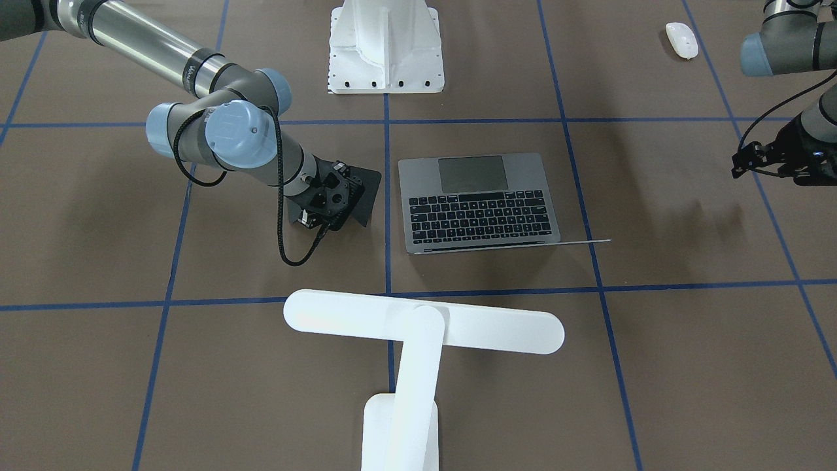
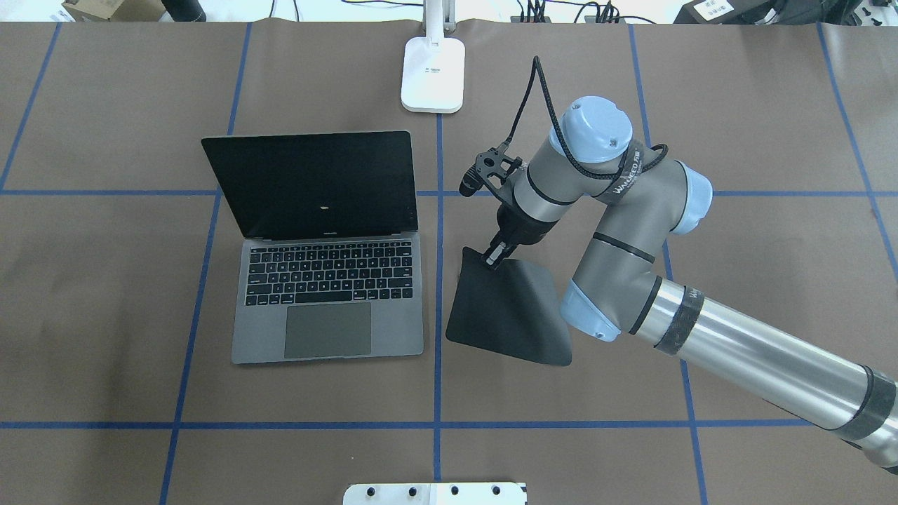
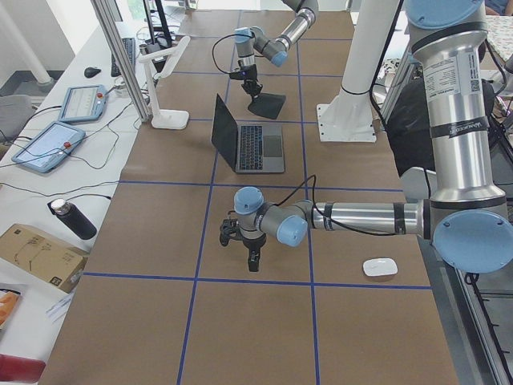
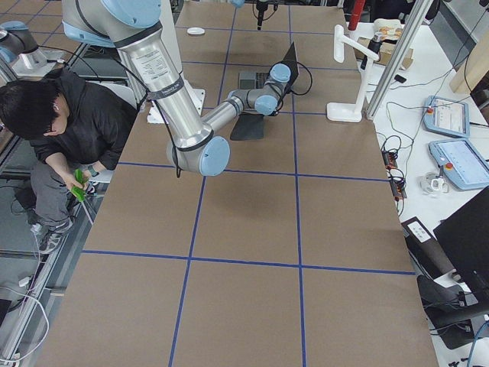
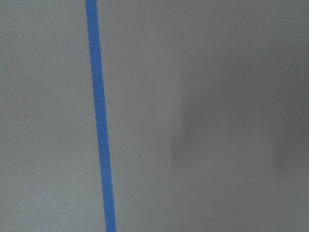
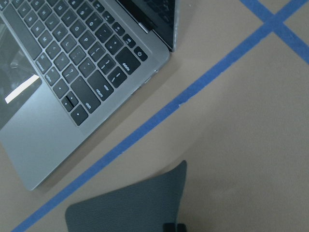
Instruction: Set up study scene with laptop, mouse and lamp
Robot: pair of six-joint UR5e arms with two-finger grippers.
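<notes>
Three views catch the mouse (image 1: 681, 39), which lies outside the overhead frame, near the desk's (image 2: 772, 105) left end and well apart from the open laptop (image 2: 330, 330). The right gripper (image 2: 493, 258) is clamped on a mat's (image 2: 512, 315) raised edge beside the laptop. The lamp (image 1: 424, 320) stands at the far edge. The left gripper (image 3: 251, 258) hangs above the desk; it is wide open.

Silver arm tubes (image 2: 765, 354), pale-blue joint caps (image 2: 596, 126), black braided cable (image 1: 282, 229) (grey elbows (image 2: 631, 210)).
</notes>
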